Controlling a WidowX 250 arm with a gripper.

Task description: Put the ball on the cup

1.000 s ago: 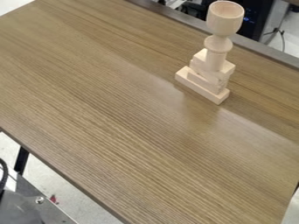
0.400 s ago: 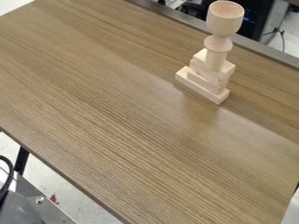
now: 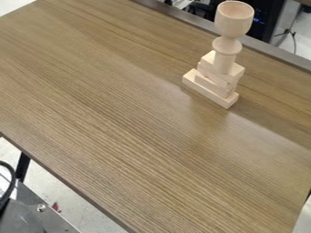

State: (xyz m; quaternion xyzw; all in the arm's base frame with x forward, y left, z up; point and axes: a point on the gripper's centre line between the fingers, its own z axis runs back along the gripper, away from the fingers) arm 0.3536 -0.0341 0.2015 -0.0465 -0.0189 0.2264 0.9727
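Supporting cup [image 3: 234,22], stacked blocks [image 3: 213,84] on table [image 3: 115,113]

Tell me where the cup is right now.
In the camera view, the cup is at the upper right, atop the stacked wooden blocks.

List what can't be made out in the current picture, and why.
Camera view: the bottom inside the cup, hidden by its near wall.
Camera view: the far sides of the stacked blocks, hidden by the blocks themselves.
Camera view: the full run of the black cable, cut off by the left edge.
Camera view: what the red thing is, too small to tell.
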